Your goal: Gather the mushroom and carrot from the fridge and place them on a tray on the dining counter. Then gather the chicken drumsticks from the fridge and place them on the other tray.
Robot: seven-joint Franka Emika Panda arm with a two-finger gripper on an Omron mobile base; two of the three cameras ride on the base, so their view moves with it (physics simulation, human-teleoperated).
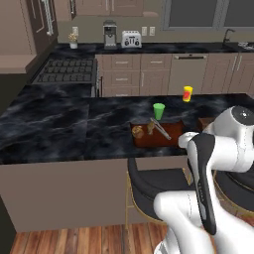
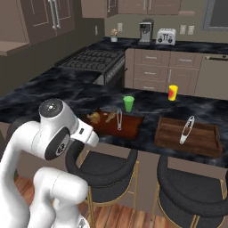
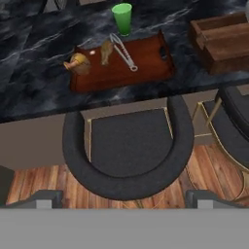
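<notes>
My own arm (image 1: pixel 208 163) hid the second tray (image 1: pixel 204 122) in the left base view. Two small brownish items (image 3: pixel 78 62) on the reddish tray (image 3: pixel 146 63) were too blurred to identify.

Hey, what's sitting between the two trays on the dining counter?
Nothing; in the right base view the black marble of the dining counter lies bare between the reddish tray and the darker wooden tray.

We see open marble on the dining counter (image 1: pixel 59 124) left of the red-brown tray (image 3: pixel 146 65). Green cup (image 3: pixel 122 18) stands just behind it, tongs (image 3: pixel 124 51) lie inside. Black stool (image 3: pixel 127 146) blocks the near edge; second tray (image 2: pixel 189 136) sits right.
</notes>
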